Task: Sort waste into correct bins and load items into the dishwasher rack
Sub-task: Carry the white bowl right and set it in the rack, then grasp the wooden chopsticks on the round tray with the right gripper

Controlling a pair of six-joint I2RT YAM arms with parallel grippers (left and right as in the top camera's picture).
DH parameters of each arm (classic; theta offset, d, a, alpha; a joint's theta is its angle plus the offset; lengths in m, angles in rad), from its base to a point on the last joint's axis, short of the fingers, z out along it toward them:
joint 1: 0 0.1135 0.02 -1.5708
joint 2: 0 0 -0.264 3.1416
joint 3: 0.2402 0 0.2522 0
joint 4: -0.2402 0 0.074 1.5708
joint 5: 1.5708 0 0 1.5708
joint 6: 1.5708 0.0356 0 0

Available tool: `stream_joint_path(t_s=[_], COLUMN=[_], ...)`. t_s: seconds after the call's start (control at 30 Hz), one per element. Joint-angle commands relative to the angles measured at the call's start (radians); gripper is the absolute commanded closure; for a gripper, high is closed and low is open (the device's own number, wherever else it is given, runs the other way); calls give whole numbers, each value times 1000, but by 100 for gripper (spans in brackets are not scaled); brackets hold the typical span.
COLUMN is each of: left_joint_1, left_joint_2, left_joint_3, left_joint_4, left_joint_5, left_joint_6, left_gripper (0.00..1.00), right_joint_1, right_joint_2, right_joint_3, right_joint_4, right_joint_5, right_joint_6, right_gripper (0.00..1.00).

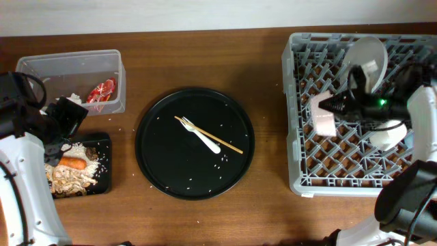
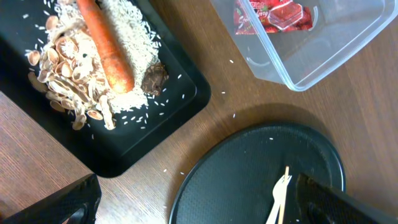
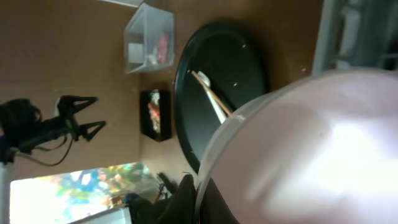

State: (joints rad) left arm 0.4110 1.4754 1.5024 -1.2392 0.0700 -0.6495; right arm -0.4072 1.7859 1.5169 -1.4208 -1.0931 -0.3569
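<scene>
While the left gripper (image 2: 200,202) hangs with its jaws released wide above the worktop (image 1: 205,219), between the shallow black tray (image 2: 177,106) and the large round black tray (image 1: 164,164), the right gripper (image 1: 332,108) reaches over the dishwasher rack (image 1: 300,171). Its jaws are clenched on a small white cup (image 1: 322,116), which is turned on its side over the pegs in the rack's left part; whether it touches them I cannot tell. A white plate (image 1: 369,55) stands upright in the rack's far rows, and a white bowl (image 1: 386,134) lies nearer its right edge. The carrot (image 2: 107,46) lies on the rice-like scraps (image 2: 134,37) in the shallow tray. The red-and-white wrapper (image 2: 270,14) and a white tissue (image 1: 74,99) sit in the clear tub (image 2: 323,59). The fork (image 1: 203,139) and chopsticks (image 1: 229,145) lie touching on the round tray, with stray grains scattered around them.
</scene>
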Motion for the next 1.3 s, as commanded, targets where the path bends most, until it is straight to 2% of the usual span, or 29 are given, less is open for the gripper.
stream_joint_path(t_s=[0.0,0.13,0.27,0.37,0.53,0.6,0.63,0.67,0.8,0.93,1.03,1.17,1.27], left_joint_1=[4,4,4,4,4,4,4,4,4,4,4,4,4], left_joint_2=[-2,-2,-2,-2,-2,-2,-2,-2,-2,-2,-2,-2,-2], left_joint_3=[-5,-5,-5,-5,-5,-5,-5,-5,-5,-5,-5,-5,-5], left_joint_4=[0,0,0,0,-1,0,0,0,0,0,0,0,-1], left_joint_5=[-7,-7,-7,-7,-7,-7,-7,-7,-7,-7,-7,-7,-7], left_joint_6=[-10,-10,-10,-10,-10,-10,-10,-10,-10,-10,-10,-10,-10], left_gripper=[1,1,1,1,1,1,1,1,1,1,1,1,1], right_joint_1=[-6,-20,-95,-143,-144,-152,-171,-179,-215,-215,-215,-184,-23], right_joint_2=[-5,12,12,12,18,18,18,18,10,3,2,-57,-142], right_joint_3=[-142,-194,-194,-194,-194,-187,-166,-152,-44,121,323,509,512], right_joint_4=[105,154,157,158,166,175,181,180,179,104,-51,-191,-188], right_joint_5=[-141,-160,-141,-94,-38,13,64,84,235,513,647,682,679], right_joint_6=[-72,-70,-49,-50,-44,12,55,78,241,414,458,470,470], right_gripper=[96,96,96,96,95,94,84,82,82,62,42,28,27])
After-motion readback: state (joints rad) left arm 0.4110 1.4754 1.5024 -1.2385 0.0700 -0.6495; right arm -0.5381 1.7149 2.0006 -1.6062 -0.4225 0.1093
